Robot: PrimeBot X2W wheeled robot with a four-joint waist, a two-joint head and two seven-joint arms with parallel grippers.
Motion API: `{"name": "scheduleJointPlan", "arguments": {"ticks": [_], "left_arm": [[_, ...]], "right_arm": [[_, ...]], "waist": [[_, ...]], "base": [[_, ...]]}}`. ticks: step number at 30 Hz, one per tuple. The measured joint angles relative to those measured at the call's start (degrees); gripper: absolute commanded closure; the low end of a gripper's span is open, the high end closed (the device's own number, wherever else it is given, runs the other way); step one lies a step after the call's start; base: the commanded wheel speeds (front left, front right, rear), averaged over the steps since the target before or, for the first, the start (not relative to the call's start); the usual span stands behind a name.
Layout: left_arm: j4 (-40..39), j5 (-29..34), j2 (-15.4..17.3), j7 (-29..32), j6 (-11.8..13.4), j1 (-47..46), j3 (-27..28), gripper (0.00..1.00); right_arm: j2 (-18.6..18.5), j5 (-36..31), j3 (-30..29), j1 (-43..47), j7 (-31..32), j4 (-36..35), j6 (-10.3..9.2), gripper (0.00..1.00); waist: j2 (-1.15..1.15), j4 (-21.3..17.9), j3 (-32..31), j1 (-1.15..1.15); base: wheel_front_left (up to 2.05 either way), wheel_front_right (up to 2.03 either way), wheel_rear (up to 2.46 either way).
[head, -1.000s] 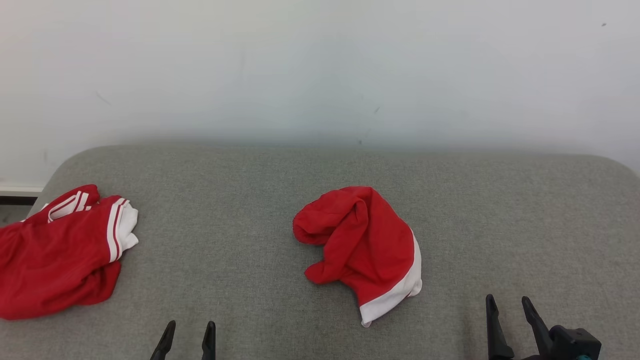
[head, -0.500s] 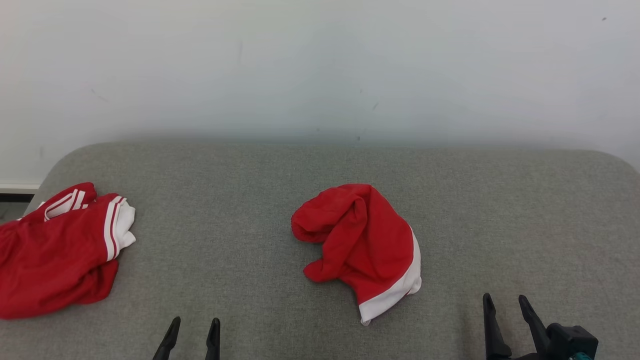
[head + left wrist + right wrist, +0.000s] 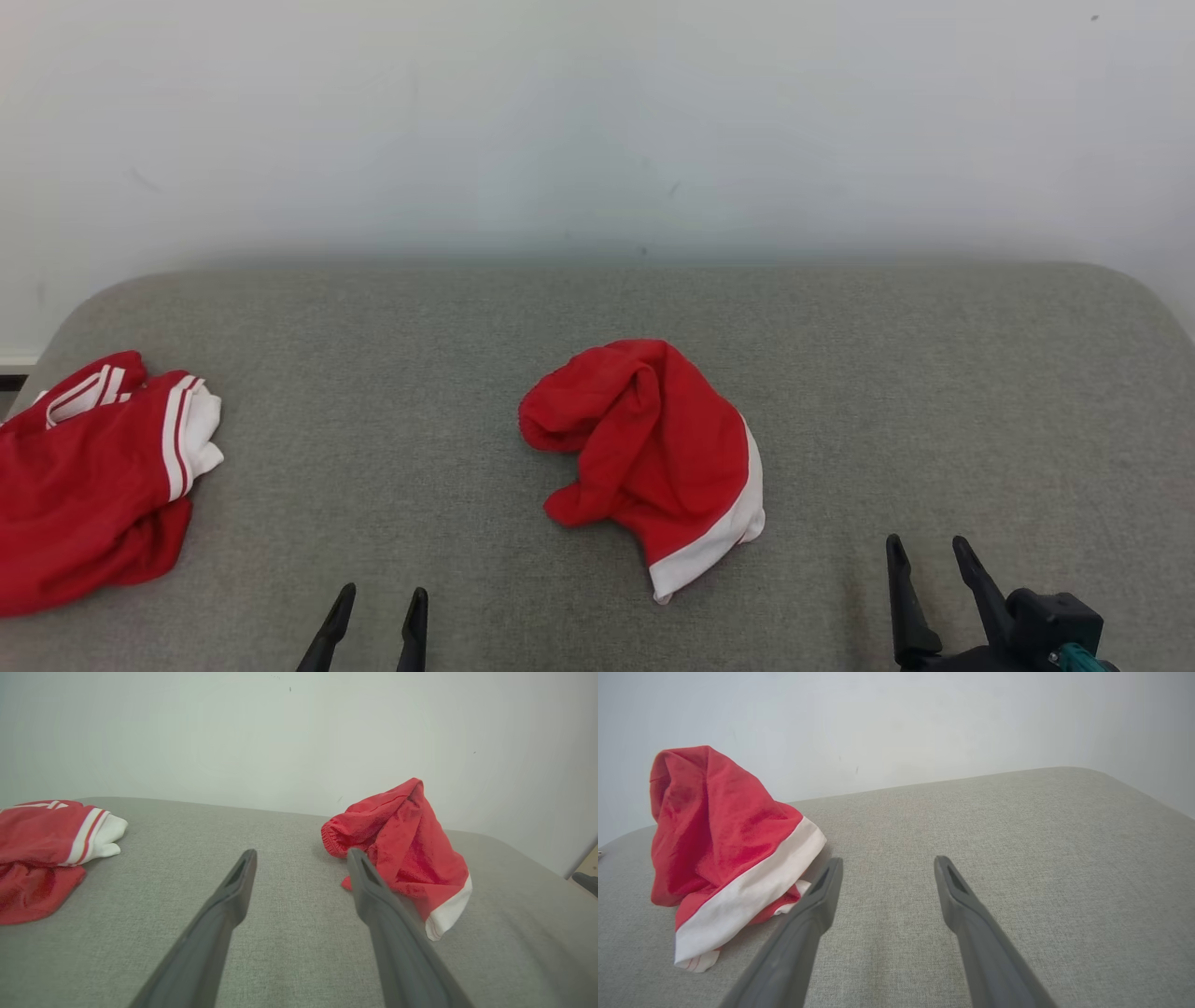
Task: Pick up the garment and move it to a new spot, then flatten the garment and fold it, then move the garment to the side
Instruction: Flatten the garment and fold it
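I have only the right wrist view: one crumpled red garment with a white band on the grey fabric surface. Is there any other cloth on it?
Observer: Yes, a second red garment with white stripes lies at the left edge of the grey fabric surface, apart from the crumpled red garment.
Operator: And where is the left gripper?
Observer: The left gripper is open, near the front edge, between the two garments, touching neither.
Operator: Has the crumpled garment an elastic?
Observer: The left wrist view shows a gathered elastic hem at its left end.
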Motion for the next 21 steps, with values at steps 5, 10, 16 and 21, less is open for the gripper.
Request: {"name": "scheduleJointPlan", "arguments": {"ticks": [5,10,16,21], "left_arm": [[4.65,-1.6,2.37,0.54,0.0,-5.33,-2.56,0.0],[6.73,-3.34,5.14,5.38,-0.01,-16.4,-4.41,0.0],[12.01,-5.66,6.09,17.49,0.36,-30.83,-5.43,0.0],[19.26,-5.56,5.56,25.12,2.38,-41.14,-5.68,0.0]], "right_arm": [[0.01,0.23,0.8,-0.25,0.54,-0.77,0.0,0.0],[0.0,0.45,1.19,-0.32,0.99,-1.31,0.0,0.0],[-0.01,1.33,2.5,-0.89,1.2,-1.42,0.0,0.0],[-0.02,2.38,3.66,-1.89,0.87,-1.2,0.0,0.0]], "waist": [[0.0,-2.3,0.32,0.0],[0.0,-5.45,0.96,0.0],[0.0,-9.86,2.2,0.0],[0.0,-13.87,3.75,0.0]], "base": [[0.0,0.0,0.0],[0.0,0.0,0.0],[0.0,0.0,0.0],[0.0,0.0,0.0]]}}
